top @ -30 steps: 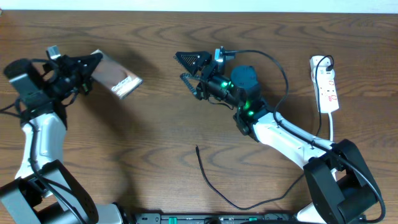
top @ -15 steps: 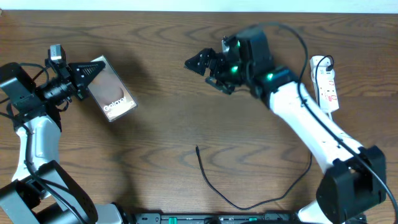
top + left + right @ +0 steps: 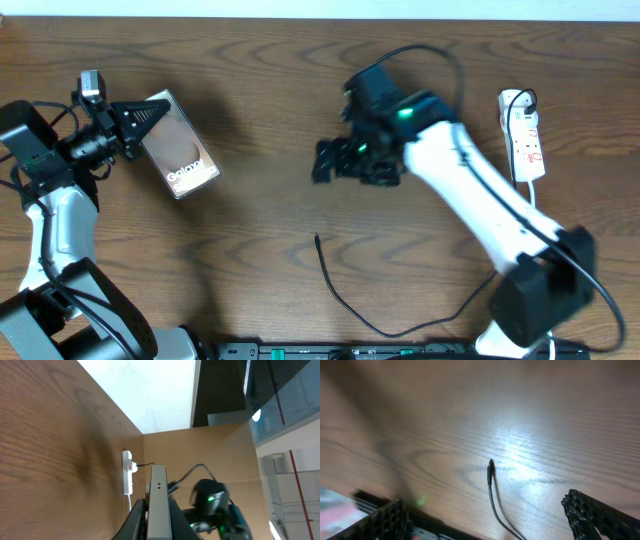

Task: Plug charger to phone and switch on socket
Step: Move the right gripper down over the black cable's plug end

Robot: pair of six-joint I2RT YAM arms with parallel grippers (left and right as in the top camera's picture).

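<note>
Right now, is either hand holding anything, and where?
The left hand grips the dark glossy rectangular phone by the end opposite its Galaxy lettering. The right hand is open and empty above the thin black cable tip.

Wood-grain table (image 3: pixel 250 220) fills the view, glare shining off it.
</note>
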